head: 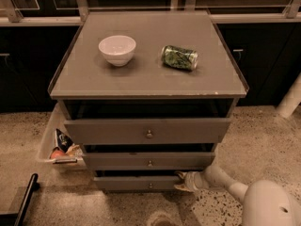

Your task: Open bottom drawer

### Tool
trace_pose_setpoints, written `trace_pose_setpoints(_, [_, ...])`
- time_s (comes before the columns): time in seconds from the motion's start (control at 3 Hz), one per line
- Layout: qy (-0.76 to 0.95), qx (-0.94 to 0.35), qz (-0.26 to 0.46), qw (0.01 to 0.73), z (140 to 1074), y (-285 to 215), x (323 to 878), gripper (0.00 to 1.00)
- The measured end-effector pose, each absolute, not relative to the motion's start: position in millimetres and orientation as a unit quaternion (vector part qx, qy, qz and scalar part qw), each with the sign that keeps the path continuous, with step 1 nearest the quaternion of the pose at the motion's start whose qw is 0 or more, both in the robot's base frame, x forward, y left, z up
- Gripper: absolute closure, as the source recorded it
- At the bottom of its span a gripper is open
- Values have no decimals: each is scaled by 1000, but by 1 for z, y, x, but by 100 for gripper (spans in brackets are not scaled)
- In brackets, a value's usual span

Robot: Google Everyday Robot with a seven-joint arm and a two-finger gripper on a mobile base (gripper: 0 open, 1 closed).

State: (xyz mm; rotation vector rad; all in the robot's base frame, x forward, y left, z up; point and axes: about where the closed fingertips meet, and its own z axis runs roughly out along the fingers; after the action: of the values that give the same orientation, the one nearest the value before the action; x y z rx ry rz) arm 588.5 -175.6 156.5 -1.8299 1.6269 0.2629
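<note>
The bottom drawer (136, 183) is the lowest and narrowest grey-brown front of the cabinet, with a tiny metal knob (150, 186) at its centre. A dark gap shows above its front. My gripper (182, 181) is at the drawer's right end, low near the floor, touching or just beside the front's right edge. The white arm (244, 197) reaches in from the lower right.
Medium drawer front (149, 161) and tallest top front (148, 132) sit above. On the cabinet top lie a white bowl (117, 49) and a green can (179, 57) on its side. A bin with snack packets (61, 147) stands at the cabinet's left. A dark bar (24, 199) lies lower left.
</note>
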Motion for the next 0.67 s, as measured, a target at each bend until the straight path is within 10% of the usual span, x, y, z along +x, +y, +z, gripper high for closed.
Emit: trace_pose_setpoints(0.67, [631,-693,98,336,163,-194,559,100])
